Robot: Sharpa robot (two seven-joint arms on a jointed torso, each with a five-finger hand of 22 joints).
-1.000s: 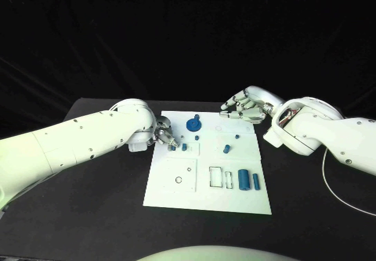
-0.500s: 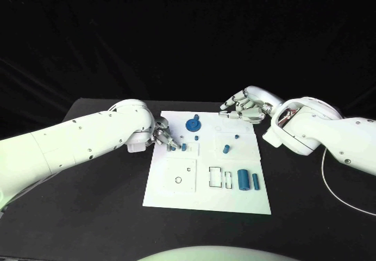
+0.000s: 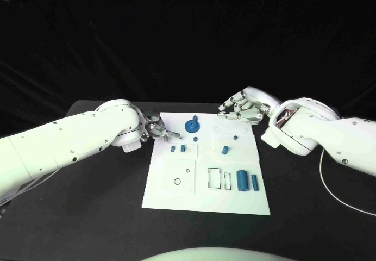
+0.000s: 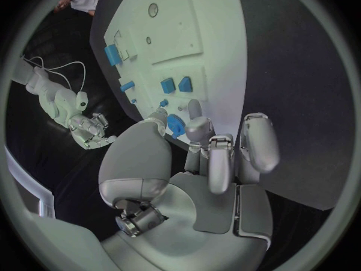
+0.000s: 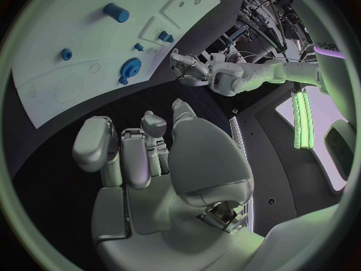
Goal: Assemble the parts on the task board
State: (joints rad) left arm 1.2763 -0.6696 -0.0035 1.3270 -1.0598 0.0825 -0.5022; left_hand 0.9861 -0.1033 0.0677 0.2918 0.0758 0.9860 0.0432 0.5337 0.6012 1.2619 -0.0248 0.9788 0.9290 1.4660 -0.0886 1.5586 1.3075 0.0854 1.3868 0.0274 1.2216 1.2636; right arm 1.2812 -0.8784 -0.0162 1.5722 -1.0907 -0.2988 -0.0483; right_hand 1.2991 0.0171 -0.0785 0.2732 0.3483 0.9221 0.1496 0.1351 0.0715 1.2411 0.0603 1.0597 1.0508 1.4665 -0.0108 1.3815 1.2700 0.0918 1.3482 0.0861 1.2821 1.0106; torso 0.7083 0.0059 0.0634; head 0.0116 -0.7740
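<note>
The left hand (image 3: 156, 131) had drawn back from the two small blue parts (image 3: 177, 147) to the task board's (image 3: 235, 193) left edge, fingers loosely curled and empty, suggesting placement done; the right hand (image 3: 242, 109) hovered curled, empty, upper right.

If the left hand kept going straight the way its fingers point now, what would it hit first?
Likely the task board's surface near the two small blue parts: the left hand's fingertips point mostly down toward it. Height above the board is unclear.
</note>
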